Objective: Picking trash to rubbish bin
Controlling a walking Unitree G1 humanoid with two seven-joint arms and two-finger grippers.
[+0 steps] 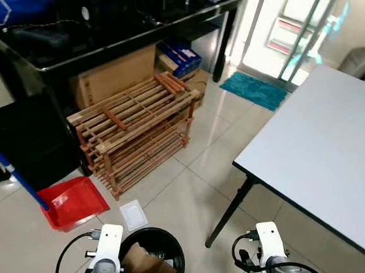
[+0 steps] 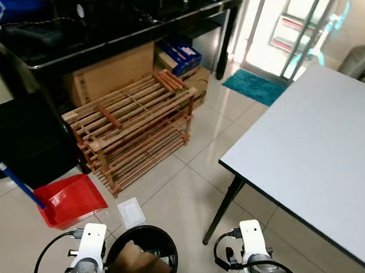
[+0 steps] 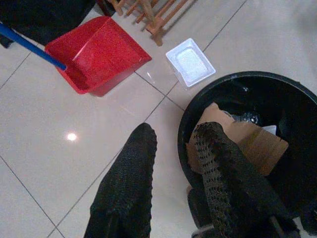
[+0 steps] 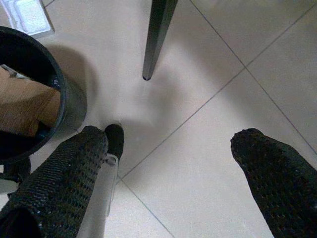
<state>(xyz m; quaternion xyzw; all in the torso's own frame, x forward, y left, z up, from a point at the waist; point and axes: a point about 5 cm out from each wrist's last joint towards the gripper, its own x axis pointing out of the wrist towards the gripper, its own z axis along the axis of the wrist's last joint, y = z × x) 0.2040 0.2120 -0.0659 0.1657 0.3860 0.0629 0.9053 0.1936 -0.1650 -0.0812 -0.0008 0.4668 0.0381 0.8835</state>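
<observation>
A black round rubbish bin (image 1: 169,242) stands on the tiled floor just in front of me, with brown cardboard (image 1: 142,269) and some clear scraps inside. A white plastic tray (image 1: 133,214) lies flat on the floor just beyond the bin, between it and the wooden rack. My left gripper (image 3: 174,134) hangs beside the bin's rim, open and holding nothing, with the tray (image 3: 190,62) ahead of it. My right gripper (image 4: 173,139) is wide open and empty over bare tiles, to the right of the bin (image 4: 29,89) and near a table leg (image 4: 157,34).
A red dustpan (image 1: 72,202) with a blue handle lies to the left of the tray. A wooden slatted rack (image 1: 138,130) stands under a black desk (image 1: 130,33). A white table (image 1: 323,157) with black legs is on the right. A teal mat (image 1: 253,90) lies by the doorway.
</observation>
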